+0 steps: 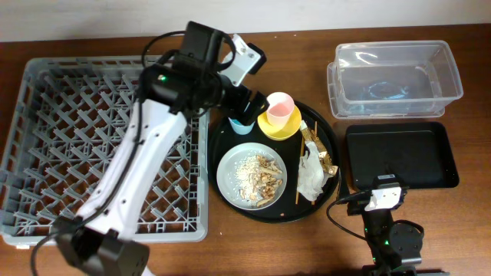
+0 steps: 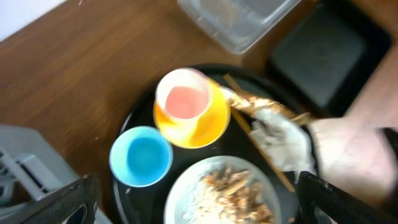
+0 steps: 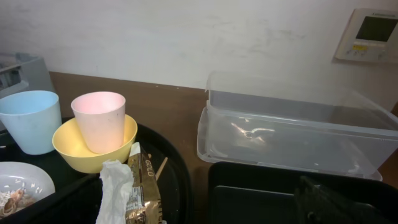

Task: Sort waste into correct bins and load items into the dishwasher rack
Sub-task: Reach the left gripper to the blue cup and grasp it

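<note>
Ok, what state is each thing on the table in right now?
light-blue cup: upright, empty
pink cup: upright, sitting in the yellow bowl
plate: holding food scraps
napkin: crumpled
clear tub: uncovered, looks empty
shallow black tray: looks empty
left gripper: open
right gripper: open

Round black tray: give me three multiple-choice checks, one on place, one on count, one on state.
1. On the round black tray, the pink cup stands: A in the yellow bowl; B under it; C apart from it.
2. Cups on the tray: A one; B two; C three.
3. The grey plate is: A clean; B carrying food scraps; C upside down.
Answers: 1 A, it stands inside the bowl. 2 B, the pink cup and the light-blue cup. 3 B, rice and brown bits lie on it.
</note>
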